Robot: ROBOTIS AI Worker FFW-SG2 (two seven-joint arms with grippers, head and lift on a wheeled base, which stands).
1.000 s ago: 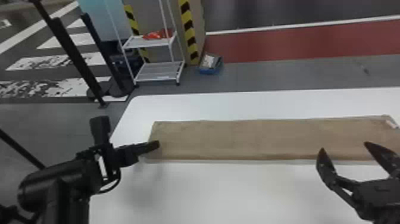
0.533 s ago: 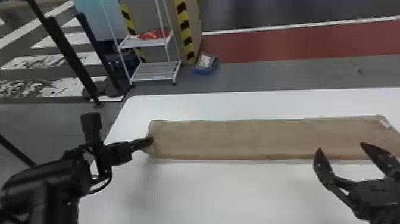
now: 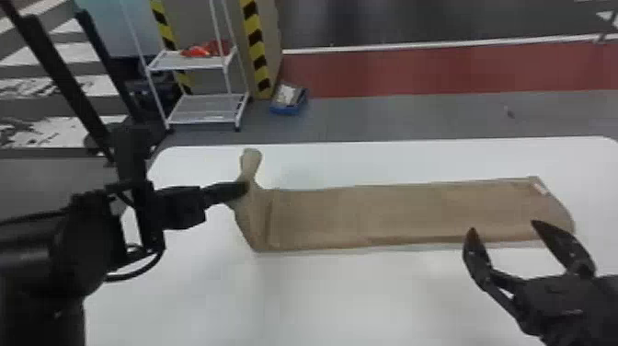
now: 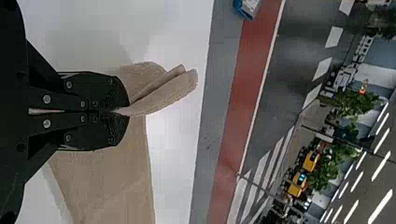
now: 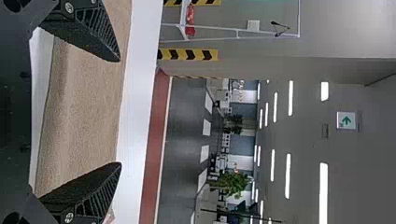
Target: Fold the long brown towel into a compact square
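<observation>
The left end of the long brown towel [image 3: 404,214] is lifted and bunched, with my left gripper [image 3: 246,187] closed on it. The rest of the towel lies flat across the white table, a small white tag at its right end. In the left wrist view, the left gripper [image 4: 122,112] pinches the cloth, and a folded flap of towel [image 4: 170,91] sticks out past the fingertips. My right gripper [image 3: 503,225] stands open at the towel's near edge, toward its right end. The right wrist view has the towel [image 5: 84,112] beyond the spread fingers of the right gripper [image 5: 120,112].
The white table [image 3: 345,294] has its far edge behind the towel. On the floor beyond stand a white shelf rack [image 3: 207,108] and a blue box [image 3: 288,99], with black posts [image 3: 69,78] at the far left.
My left gripper has lifted the towel's left end and carried it to the right, raising a bunched flap. The head view has shifted too. The right gripper stays open near the towel.
</observation>
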